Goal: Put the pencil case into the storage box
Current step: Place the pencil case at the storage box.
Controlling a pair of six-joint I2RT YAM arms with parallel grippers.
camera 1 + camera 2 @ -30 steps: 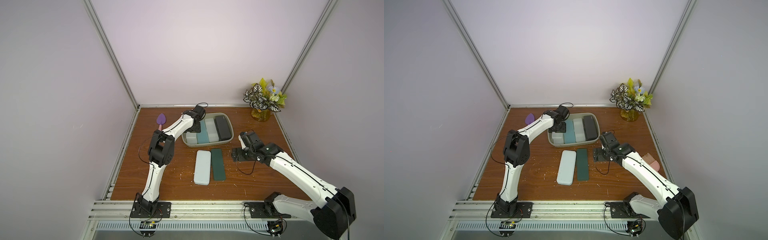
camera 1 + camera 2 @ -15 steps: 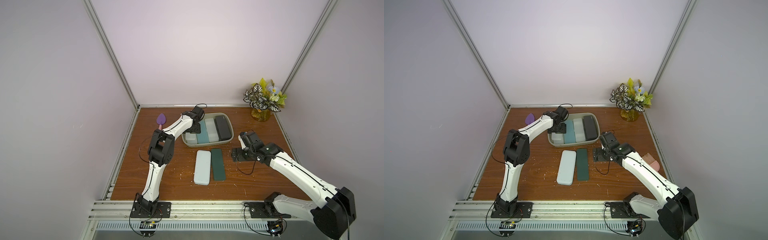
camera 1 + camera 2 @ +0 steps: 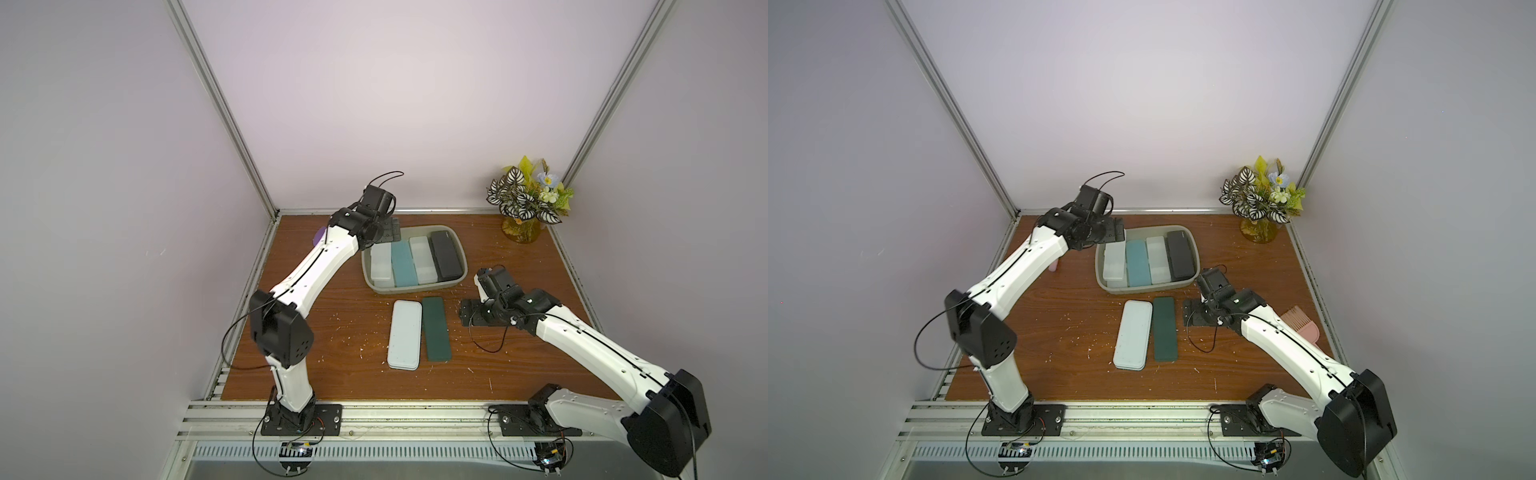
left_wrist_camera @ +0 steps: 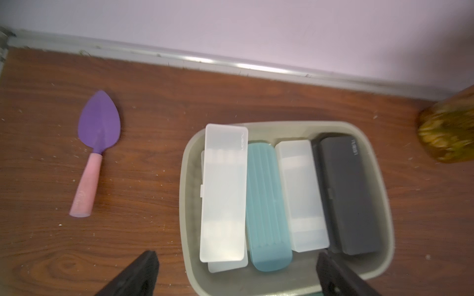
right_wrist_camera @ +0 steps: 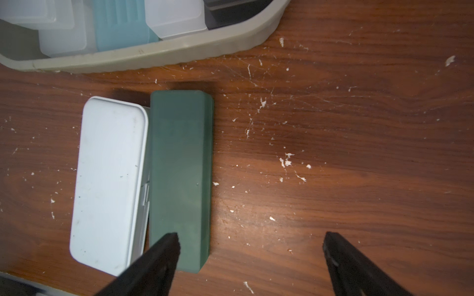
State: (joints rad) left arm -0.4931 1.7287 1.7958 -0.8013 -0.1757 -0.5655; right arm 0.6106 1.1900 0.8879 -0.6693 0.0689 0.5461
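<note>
The grey-green storage box (image 3: 415,289) (image 3: 1105,286) stands at the back middle of the table. Several pencil cases lie side by side in it: a frosted white one (image 4: 223,192) on top of another, a teal one (image 4: 266,205), a frosted one (image 4: 302,194) and a black one (image 4: 348,194). My left gripper (image 3: 388,232) (image 4: 237,258) hovers open and empty over the box's far left corner. On the table in front of the box lie a pale blue case (image 3: 404,334) and a dark green case (image 3: 435,328) (image 5: 179,166). My right gripper (image 3: 467,313) (image 5: 251,239) stands open just right of the green case.
A purple trowel with a pink handle (image 4: 98,128) lies left of the box, close to the left arm. A flower vase (image 3: 521,230) fills the back right corner. A pink comb (image 3: 1300,322) lies by the right arm. White crumbs dot the wood.
My left gripper has opened wider and drawn up and back from the box, leaving the frosted case inside. The right arm has stayed still.
</note>
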